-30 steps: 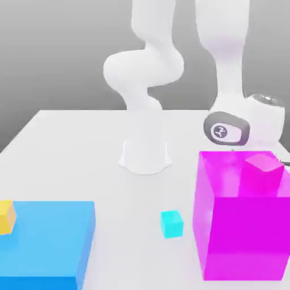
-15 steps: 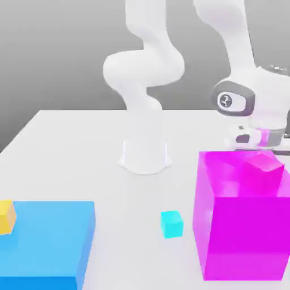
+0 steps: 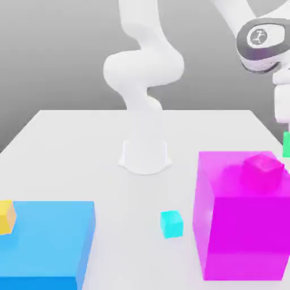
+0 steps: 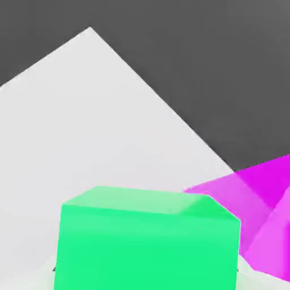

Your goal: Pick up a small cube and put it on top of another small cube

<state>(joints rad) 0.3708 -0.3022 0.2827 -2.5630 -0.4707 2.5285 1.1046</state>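
We see the small green cube held aloft at the exterior view's right edge, clamped in the pincer, above and just beyond the far right corner of the big magenta block. In the hand view the cube looms close, the magenta block beside it. On the bench lie a cyan cube and a big blue block with an orange cube on top.

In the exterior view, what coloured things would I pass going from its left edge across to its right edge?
Small orange cube → big blue block → small cyan cube → big translucent magenta block → small matte green cube, held up off the table at the right edge.
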